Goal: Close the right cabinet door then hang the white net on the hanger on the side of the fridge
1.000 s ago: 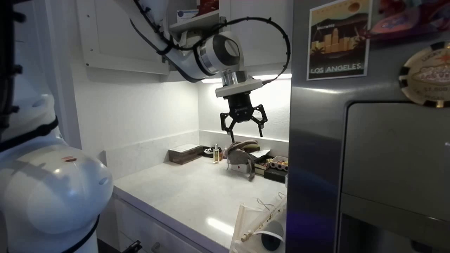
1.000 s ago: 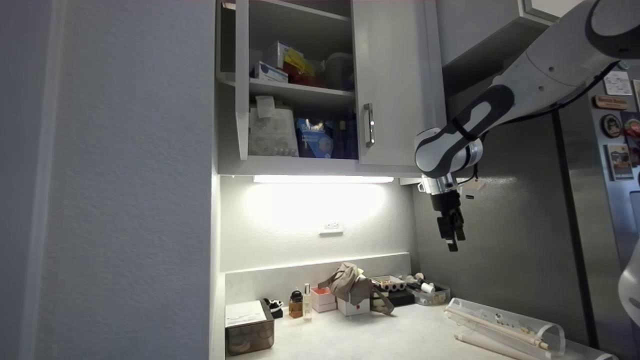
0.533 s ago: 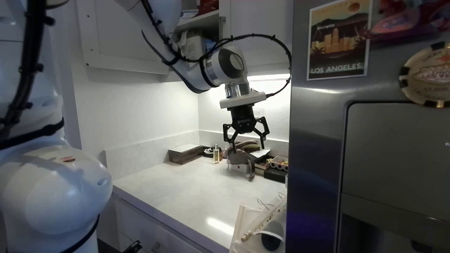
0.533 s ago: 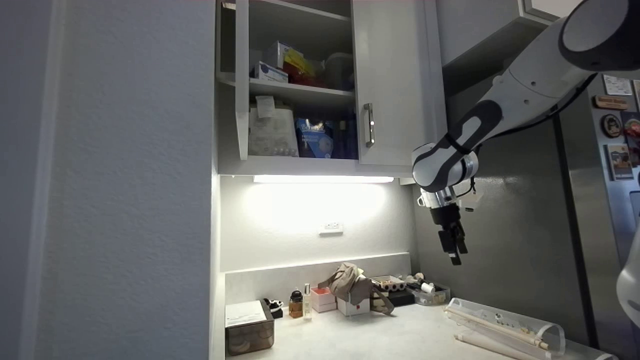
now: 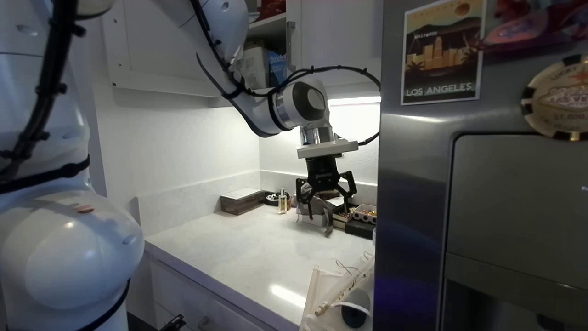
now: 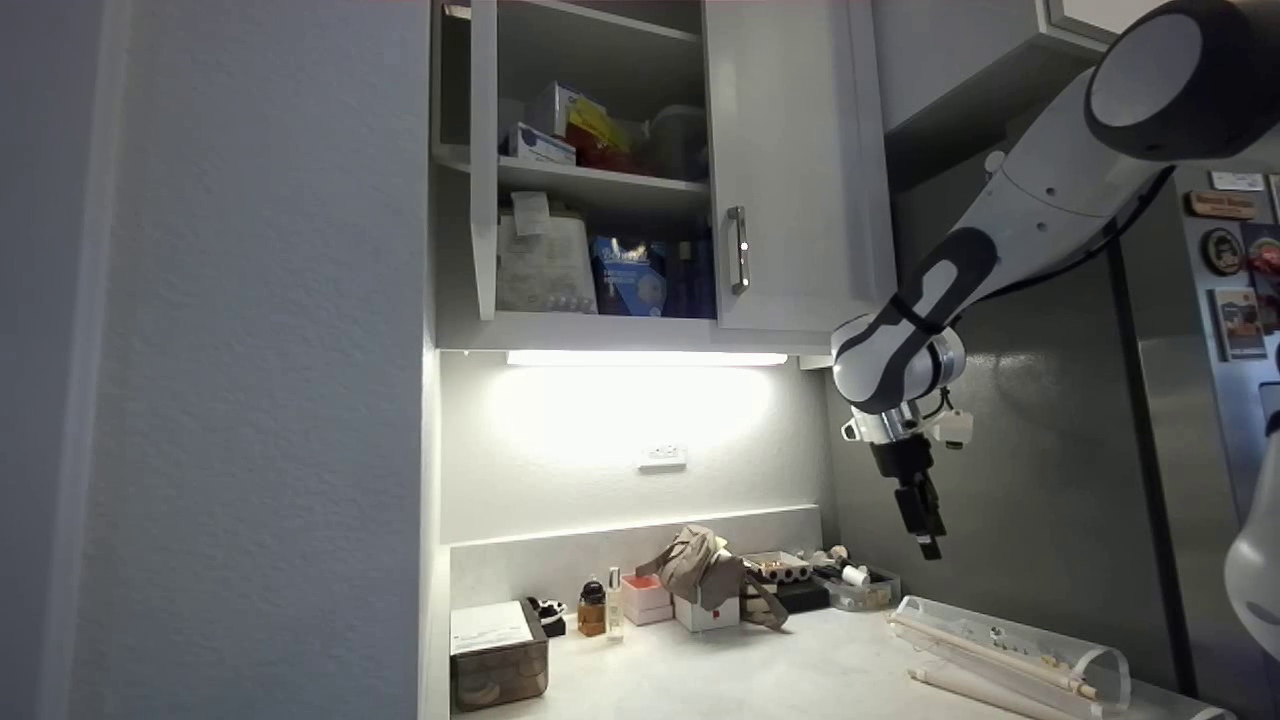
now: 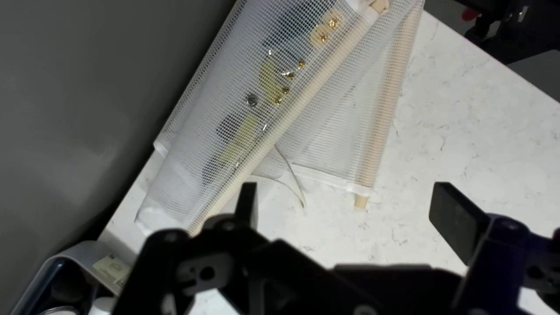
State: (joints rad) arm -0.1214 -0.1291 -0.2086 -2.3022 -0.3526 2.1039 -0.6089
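The right cabinet door (image 6: 785, 160), white with a metal handle, appears shut in both exterior views (image 5: 340, 46). The white net (image 7: 205, 113) is a see-through mesh roll with wooden rods and small items inside. It lies on the counter against the fridge (image 7: 78, 87), and shows in both exterior views (image 5: 337, 294) (image 6: 1000, 650). My gripper (image 7: 345, 208) is open and empty, pointing down above the counter near the net's cord end. The gripper also shows in both exterior views (image 5: 328, 213) (image 6: 928, 545), apart from the net. I cannot make out the hanger on the fridge (image 6: 1020, 480).
The wider cabinet door (image 6: 484, 160) stands open. Along the back of the counter (image 6: 760, 670) are a brown box (image 6: 500, 655), bottles (image 6: 592, 610), a grey-brown cloth bag (image 6: 690, 568) and small boxes. A clear bin (image 6: 868, 592) stands by the fridge.
My gripper has moved down toward the counter and slightly to the right in both exterior views. It stays open. The net and the cabinet doors have not moved.
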